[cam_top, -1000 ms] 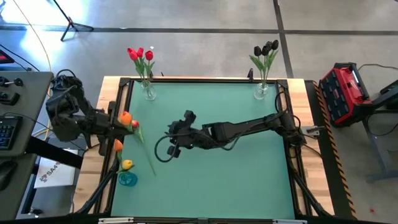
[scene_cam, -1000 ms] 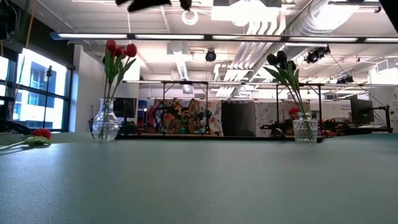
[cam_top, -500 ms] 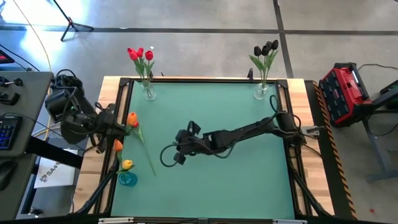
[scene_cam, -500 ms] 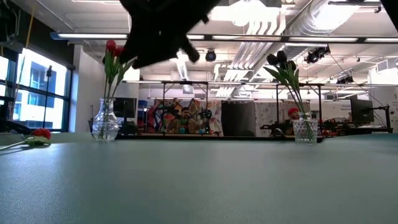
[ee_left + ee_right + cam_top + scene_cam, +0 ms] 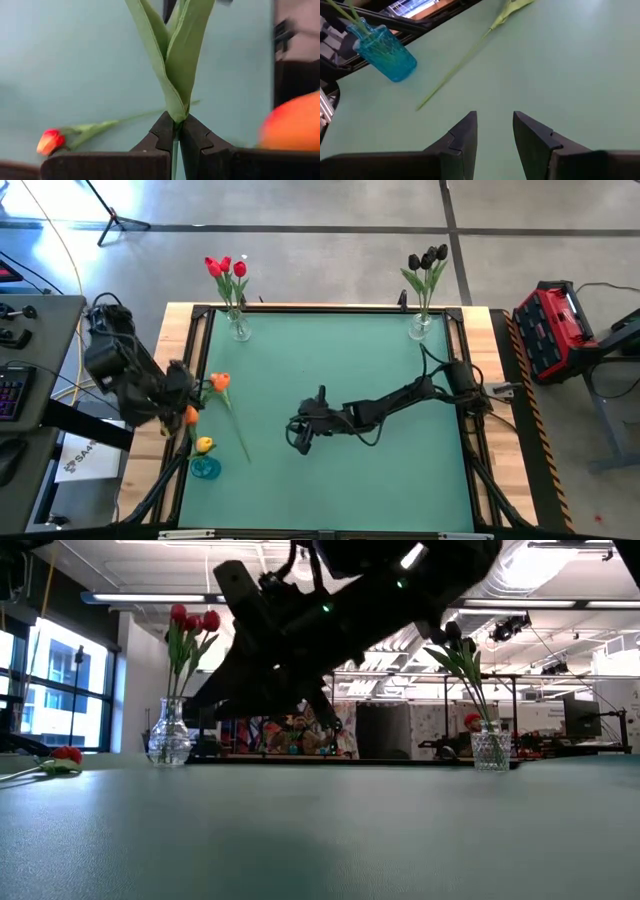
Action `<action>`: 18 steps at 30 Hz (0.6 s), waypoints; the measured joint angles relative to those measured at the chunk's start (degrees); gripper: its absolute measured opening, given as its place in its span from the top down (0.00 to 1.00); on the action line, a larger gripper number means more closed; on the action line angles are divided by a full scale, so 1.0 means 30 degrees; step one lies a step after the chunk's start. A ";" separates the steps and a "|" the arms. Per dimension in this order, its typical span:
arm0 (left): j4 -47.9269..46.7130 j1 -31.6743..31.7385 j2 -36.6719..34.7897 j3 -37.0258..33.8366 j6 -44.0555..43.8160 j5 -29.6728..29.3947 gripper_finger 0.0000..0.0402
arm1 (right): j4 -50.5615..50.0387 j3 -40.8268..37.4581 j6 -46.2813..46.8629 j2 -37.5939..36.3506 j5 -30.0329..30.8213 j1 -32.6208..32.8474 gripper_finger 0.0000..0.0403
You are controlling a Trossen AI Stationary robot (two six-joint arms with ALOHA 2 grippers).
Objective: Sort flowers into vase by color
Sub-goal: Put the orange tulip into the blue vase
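My left gripper is at the table's left edge, shut on an orange tulip whose head shows above the mat. A red-headed tulip lies flat on the mat beneath it, with its stem running toward the near edge. The blue vase at the near left holds an orange and a yellow tulip. My right gripper is open, low over the mat's middle, with the lying stem and the blue vase ahead of it. My left gripper pinches the orange tulip's green stem between its two fingertips, just under the base of the leaves. The flower is lifted clear of the mat, its leaves standing out beyond the fingers.
A clear vase with red tulips stands at the far left corner. At the far right corner another vase holds black tulips. The wooden table frame borders the green mat. A red case stands beyond the right edge.
My right gripper has come down from high above the mat to just over it, moving toward the near edge and somewhat right. My left gripper has carried the orange tulip toward the near edge and a little rightward over the mat. The red tulip on the mat has stayed put.
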 joint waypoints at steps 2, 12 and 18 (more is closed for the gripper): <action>0.0067 0.0000 0.0236 -0.0659 -0.0437 0.0130 1.00 | 0.0539 -0.0358 0.0180 0.0000 -0.0004 0.0030 0.72; 0.3337 -0.0579 0.0474 -0.0334 0.1968 -0.1949 1.00 | 0.0938 -0.0483 0.0408 0.0000 -0.0026 0.0044 0.72; 0.6087 -0.2269 0.0377 -0.0296 0.4025 -0.4156 1.00 | 0.0884 -0.0483 0.0272 0.0000 -0.0032 0.0044 0.72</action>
